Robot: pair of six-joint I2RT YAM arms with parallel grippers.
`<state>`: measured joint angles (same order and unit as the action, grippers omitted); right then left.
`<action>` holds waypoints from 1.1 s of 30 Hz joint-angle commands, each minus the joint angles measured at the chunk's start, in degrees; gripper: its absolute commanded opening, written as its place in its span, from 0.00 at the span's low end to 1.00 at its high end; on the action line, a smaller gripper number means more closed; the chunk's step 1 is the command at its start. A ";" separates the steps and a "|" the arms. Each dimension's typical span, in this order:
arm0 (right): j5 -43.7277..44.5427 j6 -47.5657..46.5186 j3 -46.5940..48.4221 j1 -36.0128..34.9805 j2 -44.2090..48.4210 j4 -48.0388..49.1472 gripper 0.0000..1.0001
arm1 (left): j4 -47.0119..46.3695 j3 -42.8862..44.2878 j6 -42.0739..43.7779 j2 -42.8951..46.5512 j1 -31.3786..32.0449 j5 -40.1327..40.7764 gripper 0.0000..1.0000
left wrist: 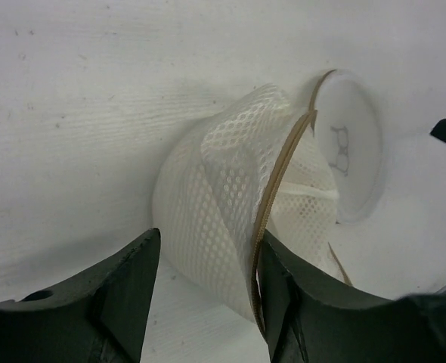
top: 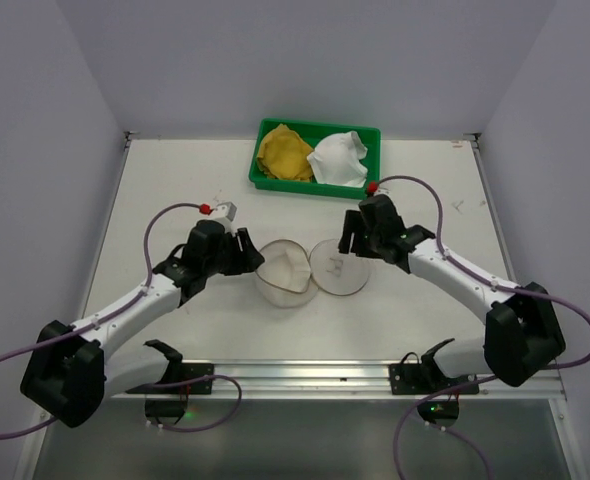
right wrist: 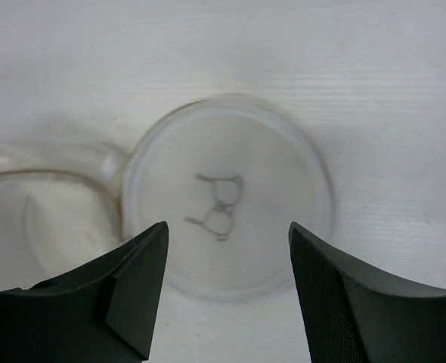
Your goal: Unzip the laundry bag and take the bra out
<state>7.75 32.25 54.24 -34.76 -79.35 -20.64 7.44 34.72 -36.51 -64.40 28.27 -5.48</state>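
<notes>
On the white table (top: pixel 175 190), nearer than the green tray (top: pixel 258 172) with its yellow and white garments, the laundry bag (top: pixel 285 287) lies at the middle between the two arms. It looks already unzipped, spread like a clamshell into two rounds side by side, so its long axis runs left to right across the table. The right round (right wrist: pixel 223 144) lies flat with a small dark mark (right wrist: pixel 217 204) at its centre. The left round is a mesh cup tipped on its side, with its mouth turned toward the flat round and partly upward. The step in hand looks like getting the bra out. The right gripper (right wrist: pixel 227 242) hangs over the flat round with its jaws apart and nothing between them. The left gripper (left wrist: pixel 208 265) straddles the mesh cup, one finger against the brown zip edge (left wrist: pixel 272 189), but whether it pinches the mesh cannot be told. A smoother white cloth (left wrist: pixel 306 208) inside the cup is probably the bra. The next move likely calls for steadying the cup and reaching into its mouth from the right.
</notes>
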 commanded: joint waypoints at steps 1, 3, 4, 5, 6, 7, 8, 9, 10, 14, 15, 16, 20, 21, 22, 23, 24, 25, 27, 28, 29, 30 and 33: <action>-0.36 7.12 -5.10 6.45 2.44 -3.17 0.66 | -5.06 -2.19 -1.81 -1.24 0.21 3.98 0.56; -0.37 8.17 -6.86 7.95 2.10 -3.61 0.65 | -6.29 -3.43 -2.16 -2.91 0.38 3.63 0.54; -0.37 8.61 -7.30 8.22 1.66 -3.70 0.64 | -6.39 -3.60 -2.25 -4.31 0.64 3.54 0.53; -0.63 9.23 -8.26 9.18 0.79 -3.70 0.63 | -6.65 -4.39 -2.33 -4.85 0.91 3.89 0.51; -0.98 10.37 -8.79 9.71 0.34 -3.61 0.61 | -8.91 -4.92 -2.68 -5.38 0.91 5.02 0.49; -1.15 10.72 -9.06 10.06 -0.18 -3.53 0.59 | -9.20 -5.71 -2.77 -6.17 0.91 5.21 0.48; -1.16 11.08 -9.32 10.41 -0.80 -3.53 0.58 | -9.29 -5.98 -2.78 -6.61 0.99 5.12 0.46; -1.16 11.52 -9.59 10.50 -2.02 -3.44 0.56 | -9.37 -6.33 -2.86 -6.96 1.00 7.04 0.45; -1.50 11.61 -9.50 10.68 -2.64 -3.44 0.55 | -9.55 -7.03 -2.86 -7.40 0.91 7.58 0.45; -4.31 12.31 -9.41 10.59 -5.37 -2.30 0.52 | -9.29 -8.00 -2.69 -8.28 0.91 10.04 0.40; -5.02 12.75 -9.33 10.59 -6.42 -1.77 0.52 | -8.50 -7.91 -2.69 -8.20 0.99 10.39 0.39; -5.20 13.01 -9.24 10.59 -6.95 -1.68 0.52 | -8.06 -8.00 -2.77 -8.02 0.91 10.83 0.38; -7.39 13.28 -9.06 10.59 -10.20 -0.28 0.51 | -4.90 -7.74 -2.25 -6.44 0.99 12.15 0.35; -7.48 13.19 -8.98 10.51 -10.73 0.77 0.49 | -4.46 -7.91 -2.16 -6.00 1.00 12.68 0.34; -7.48 13.28 -8.89 10.51 -11.87 0.95 0.48 | -4.37 -7.83 -1.99 -5.39 0.91 12.77 0.34; -7.48 13.19 -8.80 10.51 -12.40 1.13 0.47 | -4.28 -7.83 -1.81 -5.12 0.99 12.77 0.34; -7.48 13.02 -8.71 10.51 -12.84 1.31 0.42 | -4.02 -7.74 -1.81 -5.03 0.91 12.68 0.34; -7.48 12.93 -8.71 10.51 -13.19 1.48 0.39 | -4.10 -7.56 -1.81 -4.95 0.99 12.51 0.34; -8.70 12.66 -8.71 10.42 -13.72 1.92 0.27 | -4.54 -7.47 -1.90 -4.86 0.99 11.81 0.34; -8.80 12.66 -8.88 10.42 -13.72 2.10 0.21 | -4.89 -7.56 -1.81 -5.03 0.91 11.54 0.34; -8.54 12.58 -8.89 10.42 -13.20 2.10 0.15 | -5.07 -7.65 -1.81 -5.21 0.99 11.37 0.33; -8.37 12.31 -8.89 10.42 -12.68 2.01 0.04 | -5.42 -7.65 -1.72 -5.38 1.00 11.19 0.33; -5.74 10.48 -7.92 10.42 -9.25 0.18 0.00 | -6.21 -7.56 -1.63 -6.43 0.99 10.14 0.33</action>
<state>-0.56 44.47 46.44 -24.27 -90.37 -17.76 2.74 26.98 -38.44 -70.43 28.97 4.69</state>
